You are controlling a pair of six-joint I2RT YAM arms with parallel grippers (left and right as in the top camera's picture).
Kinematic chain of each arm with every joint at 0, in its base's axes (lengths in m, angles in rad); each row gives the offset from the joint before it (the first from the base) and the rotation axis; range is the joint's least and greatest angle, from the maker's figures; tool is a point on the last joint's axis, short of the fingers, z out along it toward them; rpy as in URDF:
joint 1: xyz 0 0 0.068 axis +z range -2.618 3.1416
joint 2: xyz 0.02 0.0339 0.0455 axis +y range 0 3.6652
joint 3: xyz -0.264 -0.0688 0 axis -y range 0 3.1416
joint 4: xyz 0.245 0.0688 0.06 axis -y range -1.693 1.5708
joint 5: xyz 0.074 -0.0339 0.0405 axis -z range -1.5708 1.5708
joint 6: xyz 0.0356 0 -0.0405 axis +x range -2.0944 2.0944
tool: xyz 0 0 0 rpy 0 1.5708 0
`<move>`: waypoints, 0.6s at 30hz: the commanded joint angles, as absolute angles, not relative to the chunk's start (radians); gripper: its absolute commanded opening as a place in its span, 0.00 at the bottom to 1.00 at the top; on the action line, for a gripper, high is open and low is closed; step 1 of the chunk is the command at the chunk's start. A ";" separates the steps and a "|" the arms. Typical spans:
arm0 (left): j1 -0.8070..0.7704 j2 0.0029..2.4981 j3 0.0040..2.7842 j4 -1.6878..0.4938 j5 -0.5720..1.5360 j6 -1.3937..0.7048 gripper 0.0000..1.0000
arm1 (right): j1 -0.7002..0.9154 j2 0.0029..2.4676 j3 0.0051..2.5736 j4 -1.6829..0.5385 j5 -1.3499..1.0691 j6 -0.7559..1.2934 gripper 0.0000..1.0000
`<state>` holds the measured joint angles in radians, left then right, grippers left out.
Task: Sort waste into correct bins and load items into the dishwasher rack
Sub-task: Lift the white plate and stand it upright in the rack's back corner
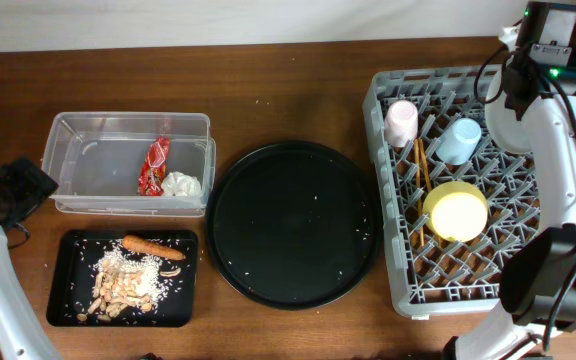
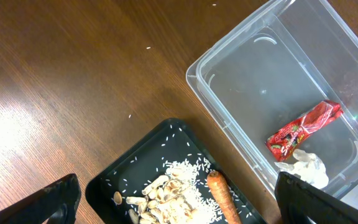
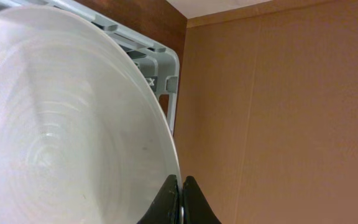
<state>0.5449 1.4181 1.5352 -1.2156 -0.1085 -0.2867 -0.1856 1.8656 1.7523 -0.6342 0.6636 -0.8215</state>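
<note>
My right gripper (image 3: pixel 180 186) is shut on the rim of the pale grey plate (image 3: pixel 61 124), held on edge over the far right corner of the dishwasher rack (image 1: pixel 393 260). The rack holds the pink cup (image 1: pixel 401 122), blue cup (image 1: pixel 459 140), yellow bowl (image 1: pixel 455 211) and chopsticks (image 1: pixel 420 170). The clear tub (image 1: pixel 78 125) holds the red wrapper (image 1: pixel 154 165) and white tissue (image 1: pixel 181 185). The shallow black tray (image 1: pixel 63 300) holds the carrot stick (image 1: pixel 153 247) and beige scraps (image 1: pixel 123 285). My left gripper (image 2: pixel 179 199) is open and empty above that tray.
A large round black tray (image 1: pixel 293 225) with a few crumbs lies between the bins and the rack. The left wrist view shows the tub (image 2: pixel 278 68), wrapper (image 2: pixel 303 127), carrot stick (image 2: pixel 224 196) and bare wood to the left. A brown wall stands beyond the rack's corner (image 3: pixel 166 68).
</note>
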 commanded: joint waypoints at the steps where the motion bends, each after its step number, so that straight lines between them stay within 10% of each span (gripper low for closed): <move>1: 0.548 1.406 1.553 -1.217 -0.109 -0.272 0.99 | -0.192 1.898 1.765 -0.631 0.658 -0.839 0.04; 18: 0.548 1.406 1.553 -1.217 -0.109 -0.272 0.99 | -0.190 1.914 1.761 -0.563 0.770 -0.856 0.04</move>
